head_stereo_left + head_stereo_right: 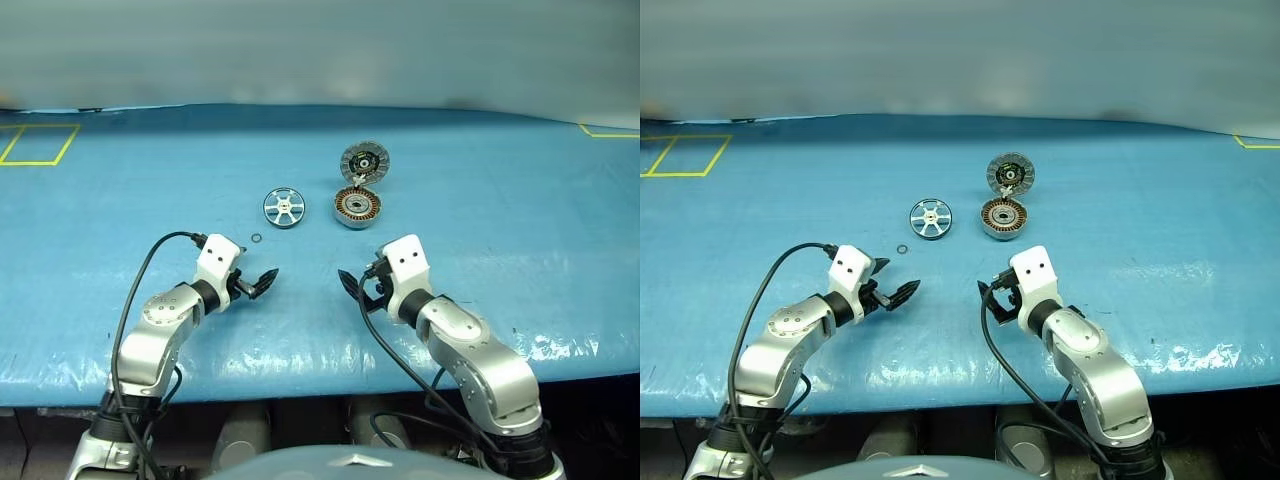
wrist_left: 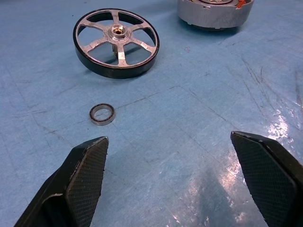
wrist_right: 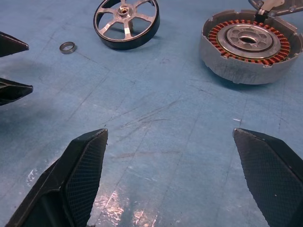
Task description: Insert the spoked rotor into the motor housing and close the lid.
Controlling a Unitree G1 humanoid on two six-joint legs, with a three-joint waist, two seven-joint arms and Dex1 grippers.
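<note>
Blue sheeting covers the bench (image 1: 120, 200), and nothing of the task is done yet. The spoked rotor (image 1: 284, 208) lies flat near the bench's middle, just to the left of the motor housing (image 1: 357, 208), apart from it. The lid (image 1: 364, 160) stands swung open toward the far edge. Both the left claw (image 1: 262, 283) and right claw (image 1: 350, 283) are released and empty, nearer the front edge. Picking up, seating and closing all remain.

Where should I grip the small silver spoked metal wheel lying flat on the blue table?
Probably across the dark outer rim of the spoked rotor, coming from above. It lies flat, hub up, with free table around it; the open left gripper is nearer. The small ring lies apart.
</note>
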